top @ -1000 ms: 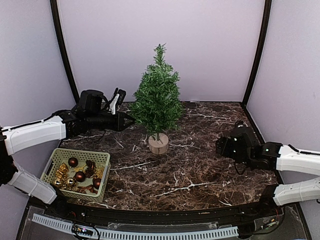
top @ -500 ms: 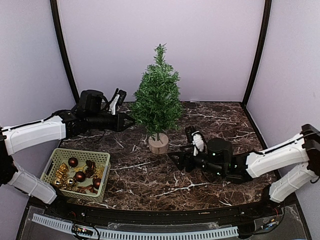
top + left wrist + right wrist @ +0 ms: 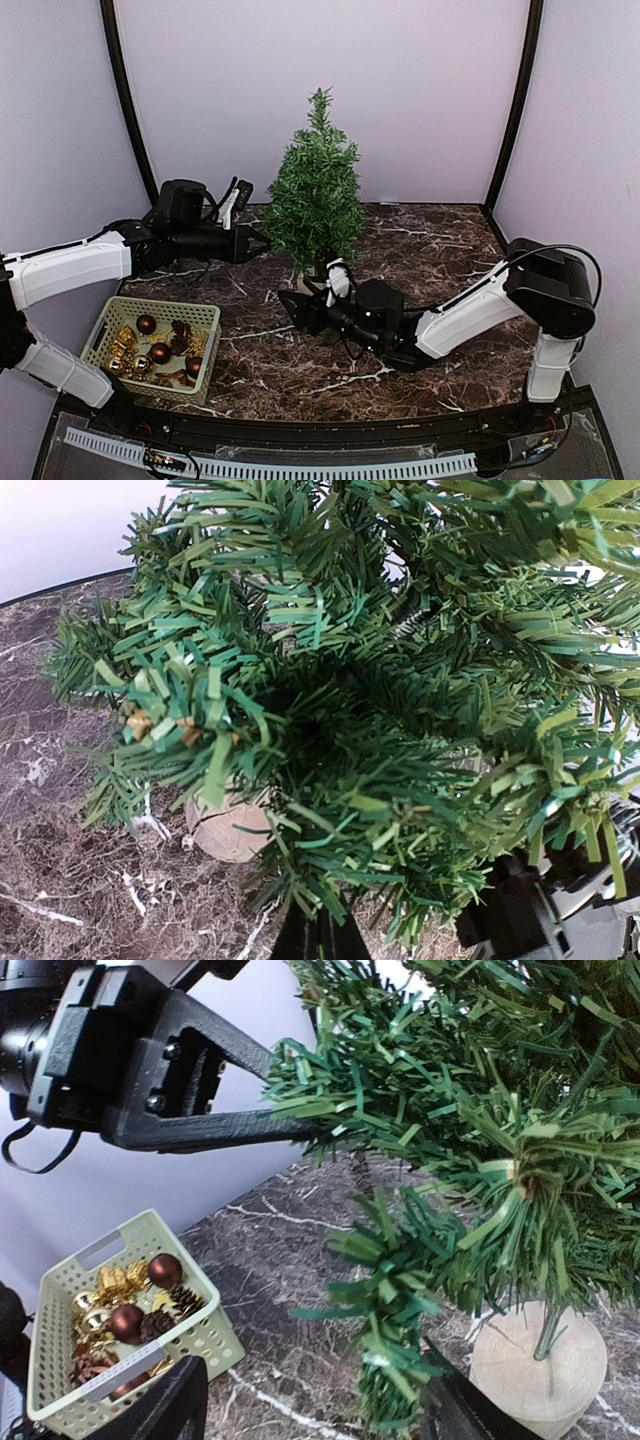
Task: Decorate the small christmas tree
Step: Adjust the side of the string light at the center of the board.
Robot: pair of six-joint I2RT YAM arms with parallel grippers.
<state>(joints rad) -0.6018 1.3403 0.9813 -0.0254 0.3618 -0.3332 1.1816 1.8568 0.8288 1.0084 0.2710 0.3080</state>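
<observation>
The small christmas tree (image 3: 315,200) stands upright on the counter (image 3: 450,250), no ornaments showing. The left end effector (image 3: 258,240), clenched, is buried in the tree's lower left branches, probably steadying it. The right end effector (image 3: 293,305), released and empty, is front-left of the tree's base. It must next close near the tree's base.

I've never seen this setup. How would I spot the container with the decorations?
Find the marble table and look to its near left corner. A pale green basket with slotted walls sits there. Unlike the dark green tree, it is low, rectangular and filled with gold and dark red ornaments.
</observation>
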